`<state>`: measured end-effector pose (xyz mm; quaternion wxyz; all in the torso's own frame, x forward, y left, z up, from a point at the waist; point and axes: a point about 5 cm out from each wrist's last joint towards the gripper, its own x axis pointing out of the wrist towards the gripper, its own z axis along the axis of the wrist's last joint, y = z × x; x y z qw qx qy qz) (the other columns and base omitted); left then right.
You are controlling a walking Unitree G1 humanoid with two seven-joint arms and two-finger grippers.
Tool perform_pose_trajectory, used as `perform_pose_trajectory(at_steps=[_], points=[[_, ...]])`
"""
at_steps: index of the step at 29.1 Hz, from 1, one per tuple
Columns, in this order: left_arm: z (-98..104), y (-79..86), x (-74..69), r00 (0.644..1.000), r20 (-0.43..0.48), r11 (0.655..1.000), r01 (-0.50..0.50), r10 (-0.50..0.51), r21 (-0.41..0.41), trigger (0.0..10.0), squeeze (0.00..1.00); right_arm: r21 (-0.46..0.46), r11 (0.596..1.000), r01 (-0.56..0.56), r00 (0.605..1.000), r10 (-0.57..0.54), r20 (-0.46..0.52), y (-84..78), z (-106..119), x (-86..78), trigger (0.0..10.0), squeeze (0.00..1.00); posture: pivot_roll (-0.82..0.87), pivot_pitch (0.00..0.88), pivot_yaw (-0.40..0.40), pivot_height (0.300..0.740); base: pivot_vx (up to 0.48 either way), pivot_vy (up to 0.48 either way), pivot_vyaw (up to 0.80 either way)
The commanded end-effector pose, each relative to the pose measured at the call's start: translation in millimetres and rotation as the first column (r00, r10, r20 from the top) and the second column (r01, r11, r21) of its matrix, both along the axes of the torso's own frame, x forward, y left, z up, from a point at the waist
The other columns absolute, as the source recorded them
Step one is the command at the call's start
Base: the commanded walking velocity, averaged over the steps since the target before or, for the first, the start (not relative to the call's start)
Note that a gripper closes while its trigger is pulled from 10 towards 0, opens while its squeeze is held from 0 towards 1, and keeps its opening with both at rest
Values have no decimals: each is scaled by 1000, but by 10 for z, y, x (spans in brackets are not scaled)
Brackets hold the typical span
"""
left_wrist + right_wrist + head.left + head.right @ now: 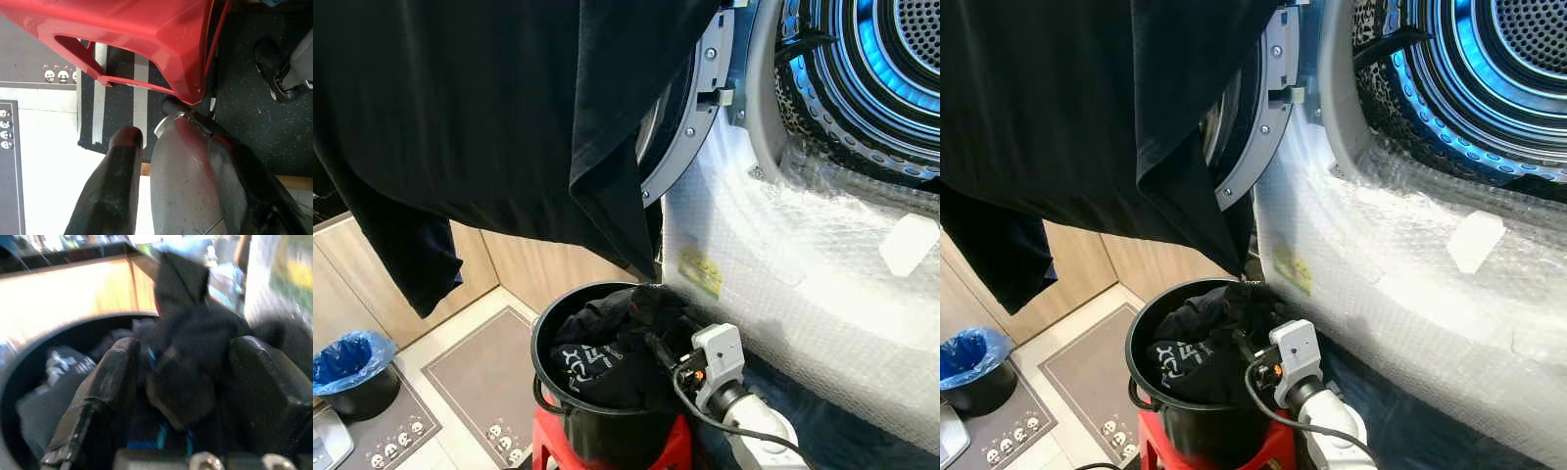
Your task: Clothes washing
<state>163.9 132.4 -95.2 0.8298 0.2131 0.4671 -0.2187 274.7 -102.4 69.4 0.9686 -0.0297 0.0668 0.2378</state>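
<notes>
Reaching into the bucket [558, 323] at 6 o'clock in the head views, the right gripper [183, 382] has its two fingers [105, 391] spread either side of a bunched dark cloth [190, 357]; the wrist view is blurred, and the cloth sits between the pads, but I cannot tell whether they are clenched on it. The right arm [724, 372] enters from about 5 o'clock, its white wrist block at the bucket's rim.

The bucket is black and round, full of dark clothes [607, 357], one with pale lettering. It stands on a red stool [661, 446].

A large black garment [489, 108] hangs across 9 to 12 o'clock in the head views, its lower corner dropping to a point just above the bucket. Behind it is the washer's open door [690, 117].

At 1 to 2 o'clock the drum [891, 69] glows blue inside. The washer front [803, 255] below it is wrapped in bubble film, with a yellow label [700, 269] near the middle.

At 8 o'clock a small bin with a blue liner [352, 357] stands on the floor, beside a grey mat [480, 377] with panda prints.

The left gripper [171, 161] hangs low with its fingers parted and nothing between them, pointing at the dark floor and the red stool's underside.
</notes>
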Motion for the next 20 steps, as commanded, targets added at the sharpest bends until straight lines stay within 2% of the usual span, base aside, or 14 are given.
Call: perform_pose_trajectory(at_steps=[1, 5, 13, 14, 15, 16, 17, 18, 19, 20], points=[[-60, 54, -135, 998, -58, 1000, -14, 15, 16, 10000, 0, -50, 999, 16, 1000, -17, -20, 36, -25, 30, 10000, 0, -170, 0, 47, 740, 0, 0, 0], [-57, 48, -129, 998, -57, 1000, -9, 10, 16, 10000, 0, -107, 991, 82, 995, -87, -49, 30, -65, 84, 10000, 0, -170, 0, 46, 740, 0, 0, 0], [-56, 42, -124, 998, -59, 1000, -21, 21, 9, 10000, 0, -104, 981, 162, 982, -171, -80, 74, -37, 174, 10000, 0, -177, 0, 42, 740, 0, 0, 0], [-55, 41, -123, 998, -58, 1000, -18, 19, 9, 10000, 0, -103, 980, 169, 981, -178, -83, 78, -35, 182, 8275, 0, -177, 0, 42, 740, 0, 0, 0], [-55, 40, -122, 998, -57, 1000, -16, 16, 10, 10000, 0, -102, 980, 174, 979, -183, -86, 80, -34, 188, 8275, 0, -177, 0, 42, 740, 0, 0, 0], [-54, 41, -121, 998, -57, 1000, -14, 15, 10, 10000, 0, -115, 977, 182, 978, -192, -84, 87, -31, 201, 4078, 0, -179, 0, 43, 740, 0, 0, 0], [-54, 42, -120, 998, -57, 1000, -14, 15, 10, 10000, 0, -120, 975, 185, 977, -195, -83, 91, -30, 206, 4078, 0, -179, 0, 43, 740, 0, 0, 0], [-54, 43, -120, 998, -57, 1000, -14, 15, 10, 10000, 0, -119, 975, 190, 976, -200, -82, 99, -28, 214, 3451, 0, -179, 0, 43, 740, 0, 0, 0], [-54, 43, -121, 998, -57, 1000, -14, 15, 10, 10000, 0, -120, 974, 194, 975, -205, -84, 108, -28, 222, 1098, 0, -179, 0, 43, 740, 0, 0, 0], [-54, 43, -121, 998, -57, 1000, -14, 14, 11, 10000, 0, -122, 971, 207, 972, -218, -89, 125, -30, 240, 0, 0, -179, 0, 43, 740, 0, 0, 0]])
